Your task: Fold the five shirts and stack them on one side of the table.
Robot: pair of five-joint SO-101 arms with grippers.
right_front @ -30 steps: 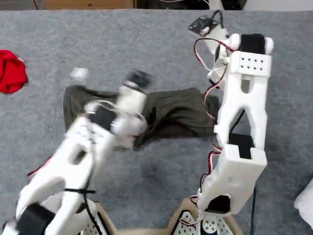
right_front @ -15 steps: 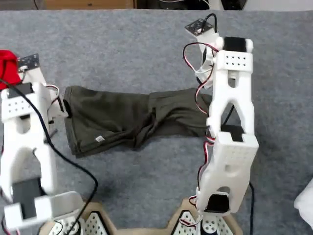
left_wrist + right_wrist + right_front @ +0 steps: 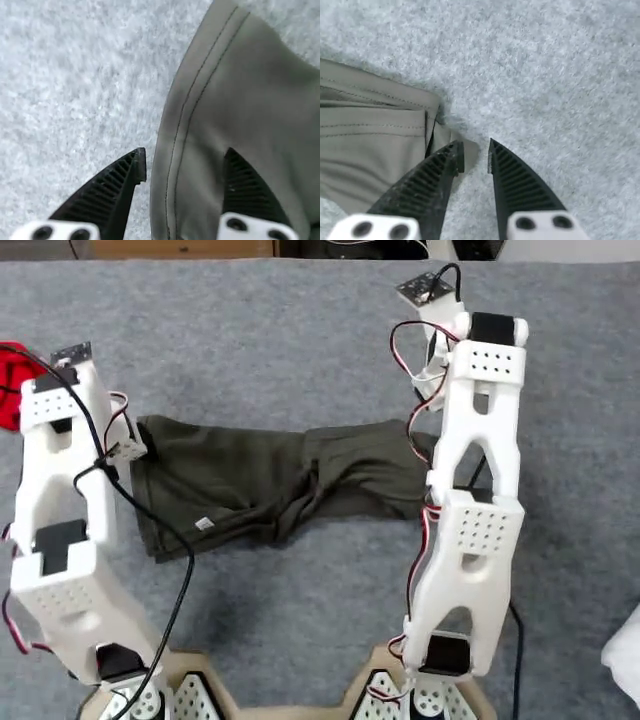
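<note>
- Change: the left arm, stretched over the middle of the olive shirt point(image 3: 250, 480) a second ago, has swung out to the garment's left end. The right arm has barely shifted.
- Left gripper point(image 3: 185, 152): spread wide, grasping nothing. One jaw is over the grey table cover point(image 3: 300, 340), the other over the cloth, so they straddle the double-stitched hem. Judged a set-up for pinching that edge.
- Right gripper point(image 3: 475, 144): jaws parted only narrowly at the shirt's opposite end, with a small corner of fabric lying in the gap. No firm pinch is visible.
- Olive shirt: mid-table, laid lengthwise between the two arms and bunched at its centre. An arm at each end likely serves to pull it flat or lift it for a fold.
- Red shirt point(image 3: 8, 380): crumpled at the table's left edge, well apart, not yet folded.
- White fabric point(image 3: 625, 650): at the right edge, kind uncertain.
- Tag point(image 3: 203, 524): a small pale label on the olive shirt near its lower left part. Any print is too small to read, and no other writing is legible.
</note>
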